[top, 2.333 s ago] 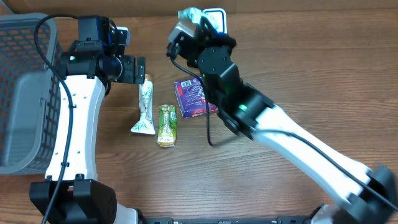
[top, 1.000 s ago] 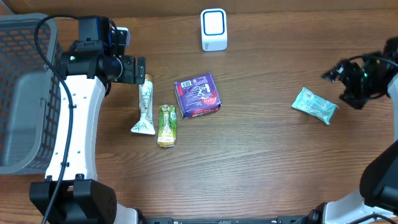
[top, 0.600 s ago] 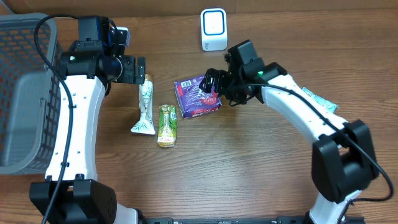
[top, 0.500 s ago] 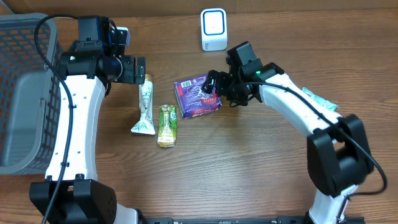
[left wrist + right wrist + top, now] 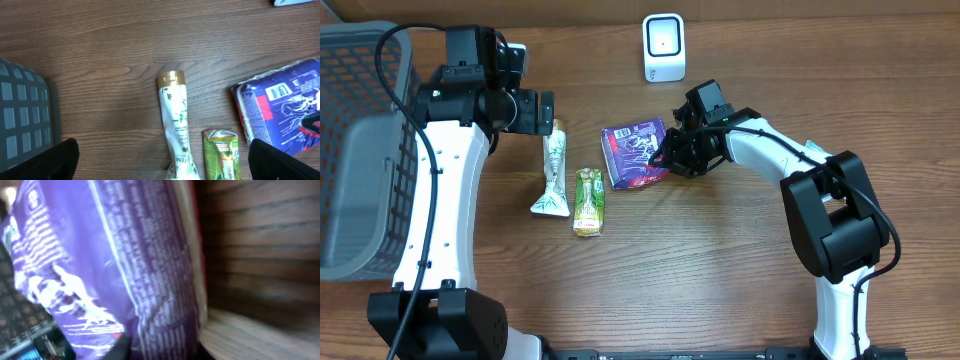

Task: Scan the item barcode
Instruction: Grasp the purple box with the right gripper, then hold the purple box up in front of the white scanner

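The right hand (image 5: 667, 158) clenches the right edge of the purple snack packet (image 5: 630, 148), which lies just in front of the white scanner (image 5: 664, 47), presumably to lift its barcode toward it; the left hand (image 5: 542, 112) idles wide open.

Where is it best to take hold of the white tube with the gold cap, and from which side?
I would grip the white tube across its body right next to the gold cap, coming from above. It lies flat on the table, that end free on both sides; the green sachet crowds its tail.
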